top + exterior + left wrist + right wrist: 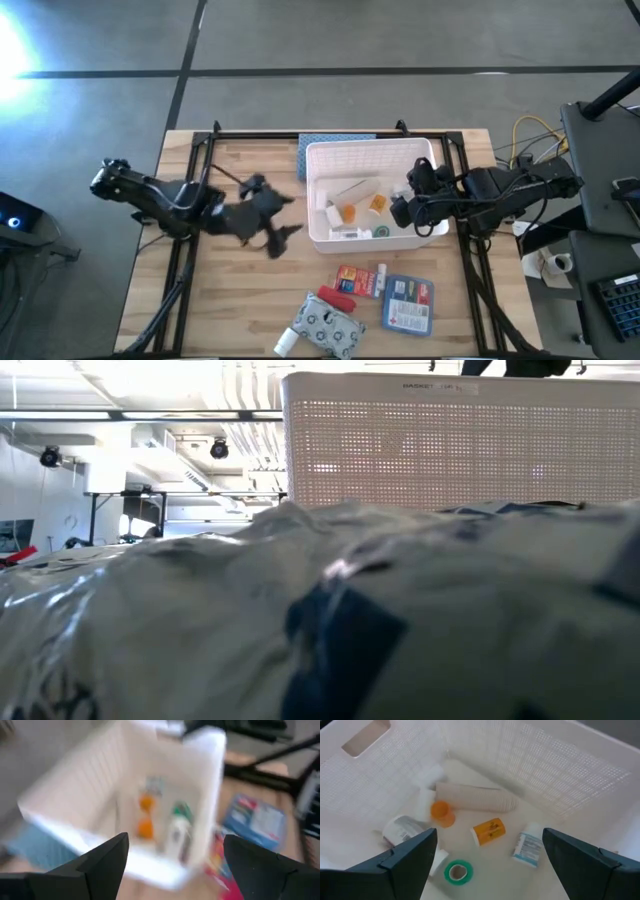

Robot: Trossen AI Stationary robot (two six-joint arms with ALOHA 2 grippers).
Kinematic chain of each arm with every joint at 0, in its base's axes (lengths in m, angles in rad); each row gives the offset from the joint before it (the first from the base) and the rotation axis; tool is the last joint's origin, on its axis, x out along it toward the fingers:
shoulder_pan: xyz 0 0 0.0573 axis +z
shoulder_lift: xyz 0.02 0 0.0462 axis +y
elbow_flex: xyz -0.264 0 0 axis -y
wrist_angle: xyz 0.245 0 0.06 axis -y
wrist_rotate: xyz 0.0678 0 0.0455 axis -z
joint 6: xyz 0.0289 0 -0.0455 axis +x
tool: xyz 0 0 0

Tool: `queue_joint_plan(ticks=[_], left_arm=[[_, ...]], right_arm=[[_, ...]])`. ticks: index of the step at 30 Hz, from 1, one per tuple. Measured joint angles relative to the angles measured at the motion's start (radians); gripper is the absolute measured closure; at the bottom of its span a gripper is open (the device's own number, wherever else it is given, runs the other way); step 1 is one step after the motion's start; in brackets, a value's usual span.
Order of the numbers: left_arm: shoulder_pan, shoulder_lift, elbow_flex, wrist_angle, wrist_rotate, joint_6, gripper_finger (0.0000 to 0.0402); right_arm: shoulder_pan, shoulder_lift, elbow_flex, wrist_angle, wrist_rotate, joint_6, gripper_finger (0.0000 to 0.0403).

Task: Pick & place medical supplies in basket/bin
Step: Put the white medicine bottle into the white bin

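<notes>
Hovering open-jawed and empty: left gripper [272, 222] just off the bin's [322, 240] left wall. Right gripper [408, 200] gaping above the bin's right end. Lying near the tabletop's front edge: several supplies; pouch [324, 327] nearest the left arm.

1. The big white bin [372, 158] sits in the upper middle of the high view. Its walls are full of tiny holes.
2. Inside the bin lie two orange bottles, a tan roll [475, 798], a green-rimmed roll of tape and a white bottle [527, 846].
3. Below the bin in the high view lie a red-orange box [360, 279], a red tube [336, 299], a blue-white flat box [407, 303] and a grey patterned pouch [326, 328].
</notes>
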Motion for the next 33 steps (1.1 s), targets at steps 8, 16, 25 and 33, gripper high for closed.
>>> queue_joint_plan(ticks=[8, 16, 25, 33], left_arm=[[-0.219, 0.006, -0.016, -0.148, 0.009, -0.376, 0.0097], [-0.357, 0.006, -0.109, -0.119, 0.003, -0.677, 0.0097], [-0.445, 0.081, -0.197, -0.009, 0.0, -0.848, 0.0097], [-0.46, 0.271, -0.117, -0.037, 0.004, -1.011, 0.0097]], right_arm=[[0.0, 0.001, 0.0, 0.002, 0.08, 0.023, 0.0051], [0.0, 0.001, -0.001, 0.024, 0.073, 0.055, 0.0051], [0.001, 0.002, -0.001, 0.026, 0.023, 0.065, 0.0051], [0.0, 0.002, -0.001, 0.026, 0.018, -0.036, 0.0051]])
